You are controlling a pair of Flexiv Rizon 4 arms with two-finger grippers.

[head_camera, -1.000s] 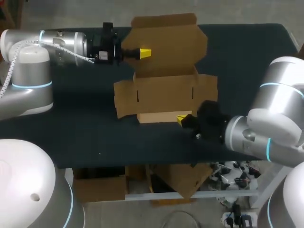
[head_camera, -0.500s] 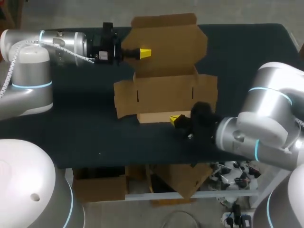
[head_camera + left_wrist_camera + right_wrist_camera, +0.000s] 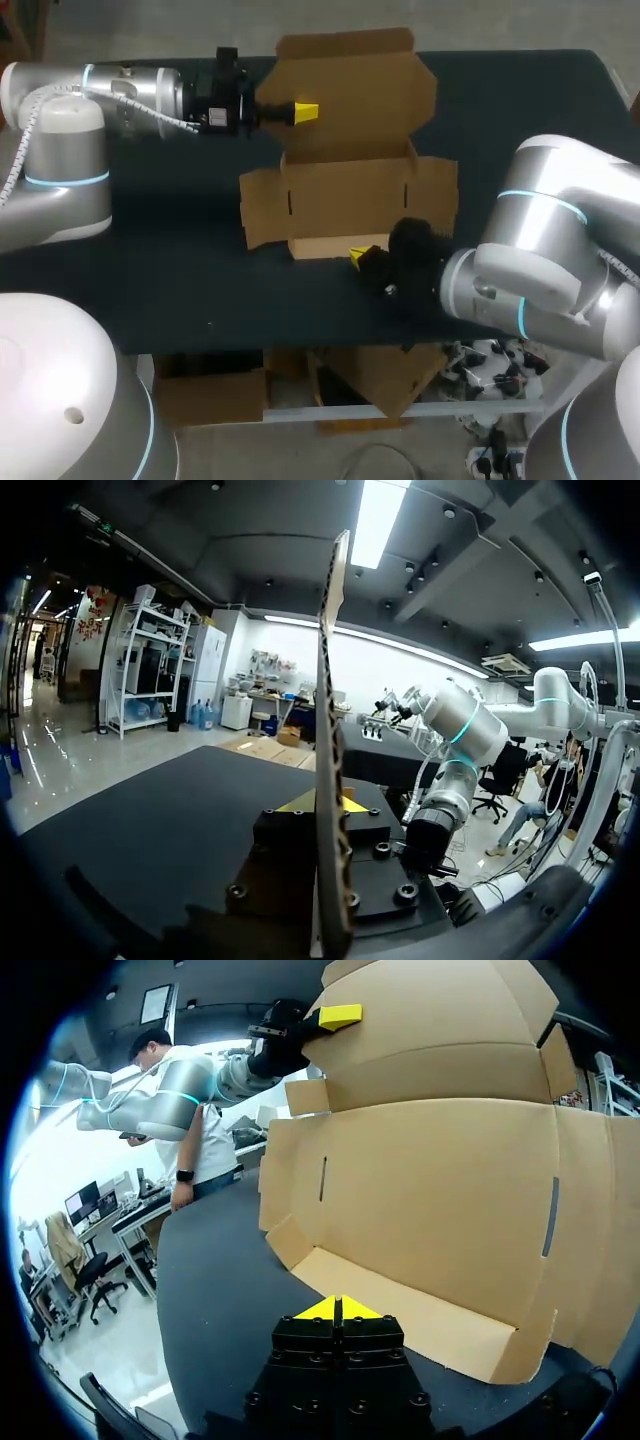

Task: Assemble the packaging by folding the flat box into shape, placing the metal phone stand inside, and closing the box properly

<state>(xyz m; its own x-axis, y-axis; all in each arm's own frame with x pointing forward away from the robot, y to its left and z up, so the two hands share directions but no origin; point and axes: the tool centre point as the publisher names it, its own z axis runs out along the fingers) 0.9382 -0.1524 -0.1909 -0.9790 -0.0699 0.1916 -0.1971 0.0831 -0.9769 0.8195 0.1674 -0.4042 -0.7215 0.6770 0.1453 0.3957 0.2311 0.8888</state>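
Brown cardboard box, unfolded, open, left claw pinching lid

Unfolded box on dark table, left gripper seemingly pinching far flap, right gripper at near edge

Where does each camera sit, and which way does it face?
Head view: above, behind the robot, looking down on the table and box; left gripper and right gripper show.
Left wrist view: on the left wrist, facing across the table; own gripper clamps a box flap.
Right wrist view: on the right wrist, facing the box; own shut tips show.
Shared: head and right wrist views show the left gripper holding the box.
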